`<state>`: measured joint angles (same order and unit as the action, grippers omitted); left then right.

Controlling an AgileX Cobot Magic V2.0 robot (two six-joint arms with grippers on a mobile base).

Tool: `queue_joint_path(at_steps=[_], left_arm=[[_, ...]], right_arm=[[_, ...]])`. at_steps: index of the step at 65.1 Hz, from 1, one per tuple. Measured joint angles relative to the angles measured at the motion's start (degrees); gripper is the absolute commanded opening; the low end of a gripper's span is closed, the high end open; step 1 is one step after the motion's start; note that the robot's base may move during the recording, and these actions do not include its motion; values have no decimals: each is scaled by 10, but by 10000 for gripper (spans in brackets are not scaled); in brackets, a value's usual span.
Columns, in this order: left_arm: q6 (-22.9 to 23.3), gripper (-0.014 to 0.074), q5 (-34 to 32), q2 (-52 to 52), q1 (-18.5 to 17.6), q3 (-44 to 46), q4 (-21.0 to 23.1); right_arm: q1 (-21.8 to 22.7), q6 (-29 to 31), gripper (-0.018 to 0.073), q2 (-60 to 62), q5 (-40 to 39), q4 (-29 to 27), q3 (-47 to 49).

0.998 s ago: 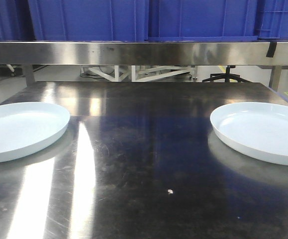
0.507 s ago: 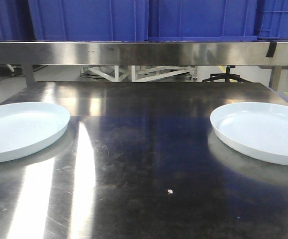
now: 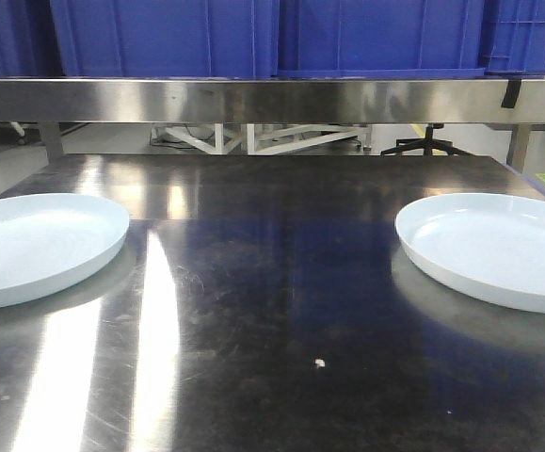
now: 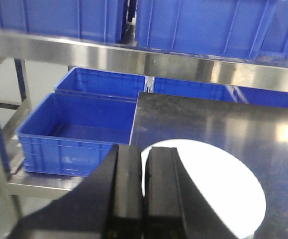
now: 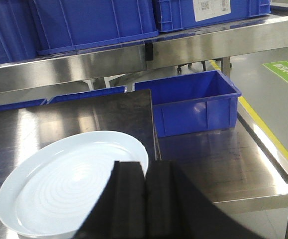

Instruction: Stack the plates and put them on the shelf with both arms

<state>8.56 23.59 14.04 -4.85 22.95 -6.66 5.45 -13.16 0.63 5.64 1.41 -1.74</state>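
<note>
The front view looks low across the counter (image 3: pixel 272 311) toward the shelf (image 3: pixel 272 99). Wrist views look down past their jaws, sharing the left plate (image 4: pixel 223 194) and right plate (image 5: pixel 69 174) just beyond them.

The left hand (image 4: pixel 144 194) and right hand (image 5: pixel 144 199) seem closed.

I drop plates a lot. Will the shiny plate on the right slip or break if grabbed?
Probably slippery: the right plate looks glossy, and the steel table under it is smooth, so a push would likely slide it. It looks stiff, maybe breakable. Its low rim gives little to pinch.
</note>
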Motion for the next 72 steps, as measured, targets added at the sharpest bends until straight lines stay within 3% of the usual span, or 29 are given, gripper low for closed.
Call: queue_joint_path(at_steps=[13,23,36,50,72], left_arm=[[0,83,147,199,-20,227,-44],[0,83,214,278,-20,290,-33],[0,83,219,288,-20,291,-13],[0,83,191,288,-20,291,-38],[0,83,154,292,-20,291,-40]], right_arm=[[0,0,55,0,0,0,0],[0,0,55,0,0,0,0],[0,0,55,0,0,0,0],[0,0,55,0,0,0,0],[0,0,55,0,0,0,0]])
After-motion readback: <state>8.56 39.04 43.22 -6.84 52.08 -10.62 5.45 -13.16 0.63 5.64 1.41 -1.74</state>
